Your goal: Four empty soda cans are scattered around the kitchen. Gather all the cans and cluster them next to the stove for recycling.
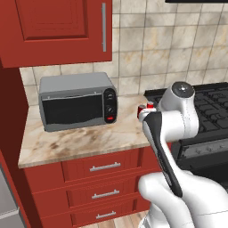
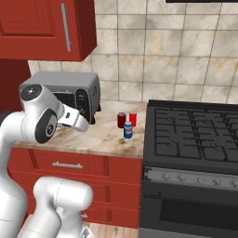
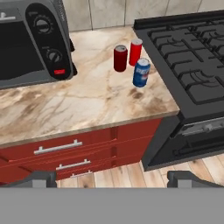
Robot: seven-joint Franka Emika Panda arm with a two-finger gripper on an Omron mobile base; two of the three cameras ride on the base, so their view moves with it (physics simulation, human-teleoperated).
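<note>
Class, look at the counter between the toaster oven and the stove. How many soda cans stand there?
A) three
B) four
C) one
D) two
A: the hand view shows a dark red can, a brighter red can and a blue can upright on the counter beside the stove.
</note>
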